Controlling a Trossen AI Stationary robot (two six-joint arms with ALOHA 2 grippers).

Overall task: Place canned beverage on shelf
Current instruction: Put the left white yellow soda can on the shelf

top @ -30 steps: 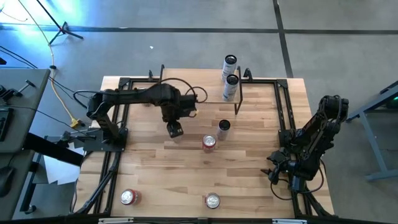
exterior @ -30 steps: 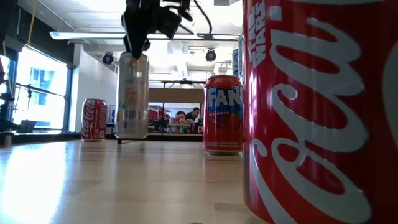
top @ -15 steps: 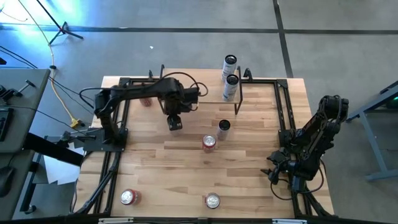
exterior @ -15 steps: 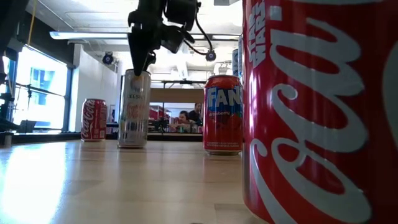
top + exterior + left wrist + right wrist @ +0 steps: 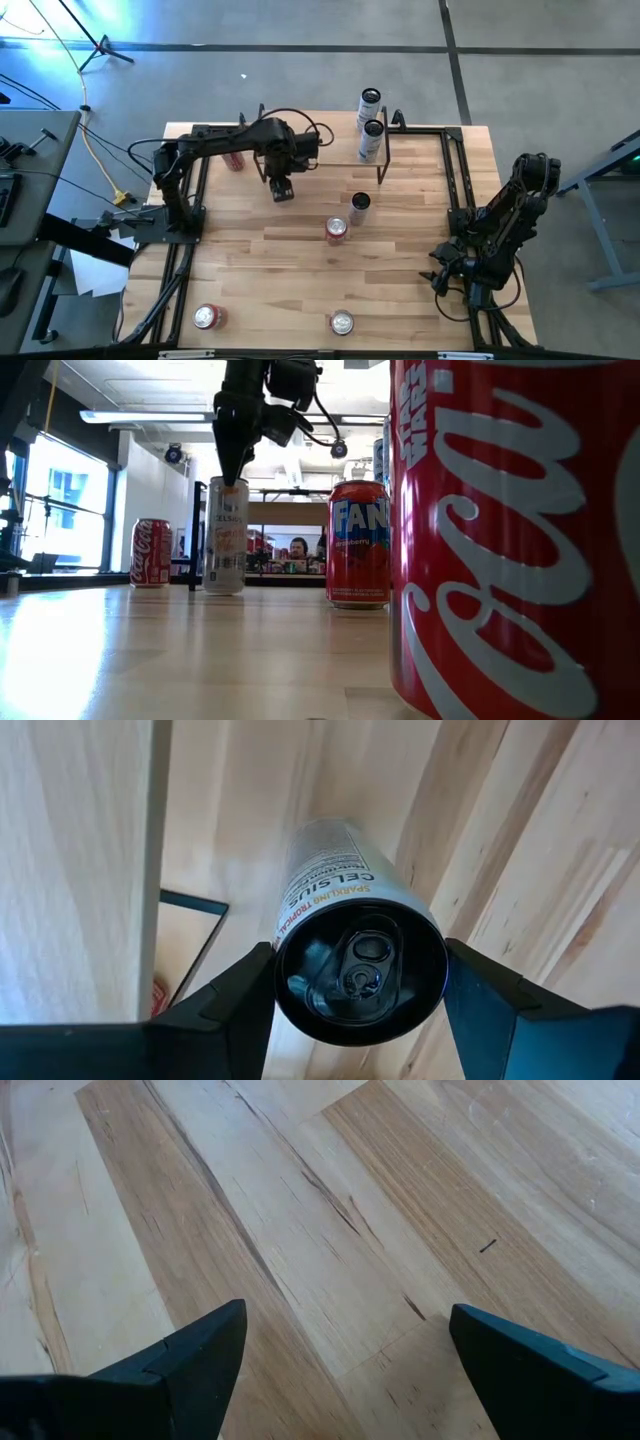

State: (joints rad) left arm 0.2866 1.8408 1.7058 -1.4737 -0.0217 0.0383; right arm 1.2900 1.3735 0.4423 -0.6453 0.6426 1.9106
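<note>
in the low view a big red coca-cola can (image 5: pixel 510 530) fills the near right edge, and past it stands a red fanta can (image 5: pixel 359 544). farther back the left gripper (image 5: pixel 232 470) comes down from above, clamped on the top of a slim white celsius can (image 5: pixel 225 538) standing upright, its base at the tabletop (image 5: pixel 150 650). whether the base touches the wood cannot be told here. another red cola can (image 5: pixel 151 551) stands at the far left.

the left wrist view looks straight down on the slim can's lid (image 5: pixel 361 966), with a dark finger (image 5: pixel 228 1010) pressed on each side of it, and a thin black leg with pale plank (image 5: pixel 80 870) just beside. the low view shows that plank as a brown band behind the can.

the high view alone gives the layout: the left gripper (image 5: pixel 281 187) sits at mid-table toward the far edge, while two slim cans (image 5: pixel 371 122) stand at the far right. the right gripper (image 5: pixel 340 1350) is parked at the near right corner, fingers spread and holding nothing, over bare wood.
</note>
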